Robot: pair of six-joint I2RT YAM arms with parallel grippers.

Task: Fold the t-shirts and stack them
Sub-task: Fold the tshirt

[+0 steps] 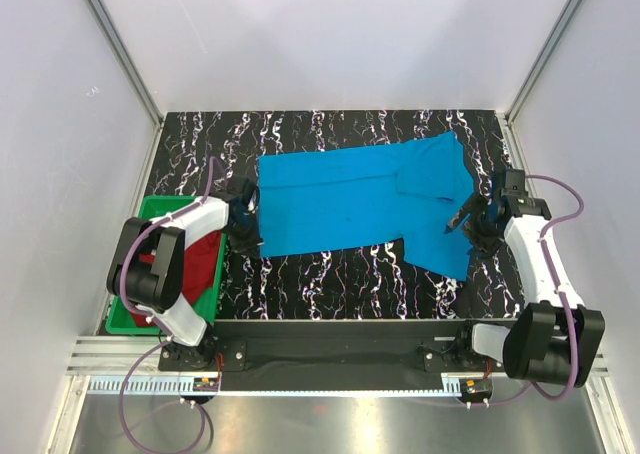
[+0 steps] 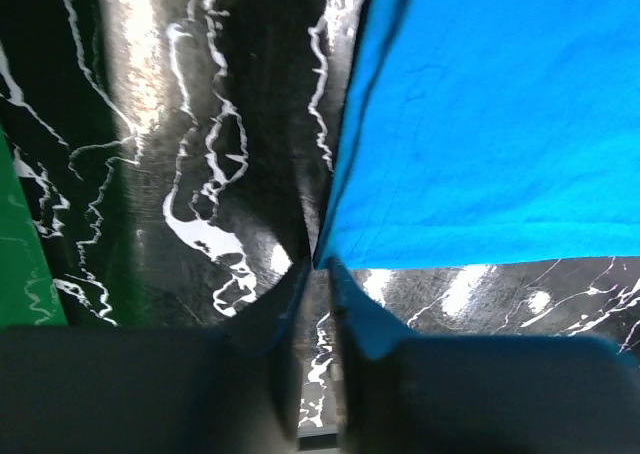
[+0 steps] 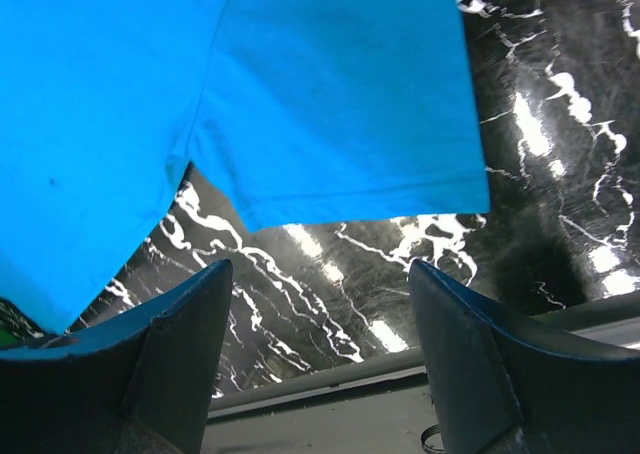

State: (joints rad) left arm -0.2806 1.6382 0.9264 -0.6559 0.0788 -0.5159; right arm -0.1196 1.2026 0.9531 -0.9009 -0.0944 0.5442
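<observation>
Blue t-shirt [image 1: 360,209], its far side and sleeve already folded in, lies on the tabletop [image 1: 330,274], from centre out toward 2 o'clock, with the collar end at 3 o'clock and the hem at 9. Red t-shirt [image 1: 205,264] is bunched in the green bin [image 1: 160,209] at 8 o'clock and isn't in play yet.

I read this as the next fold on the blue one, at the pick-up stage.

Left pincer [image 2: 315,274] is at the shirt's 8 o'clock hem corner. In the wrist view the jaws are nearly together with the cloth corner right at the tips, so it looks like a pinch on that corner, though a thin one.

Right pincer [image 3: 320,274] is at the shirt's 4 o'clock side by the near sleeve. Jaws are wide apart with nothing between them, only bare tabletop, and the sleeve hem sits just ahead at 12 o'clock of the fingers.

Next move, as I see it:
- The right needs to reach forward and down onto the sleeve or shoulder edge and clamp.
- Then both lift together and carry the near edge toward 12 o'clock.

Risk: the left bite is shallow, so the corner may slip on lift.
</observation>
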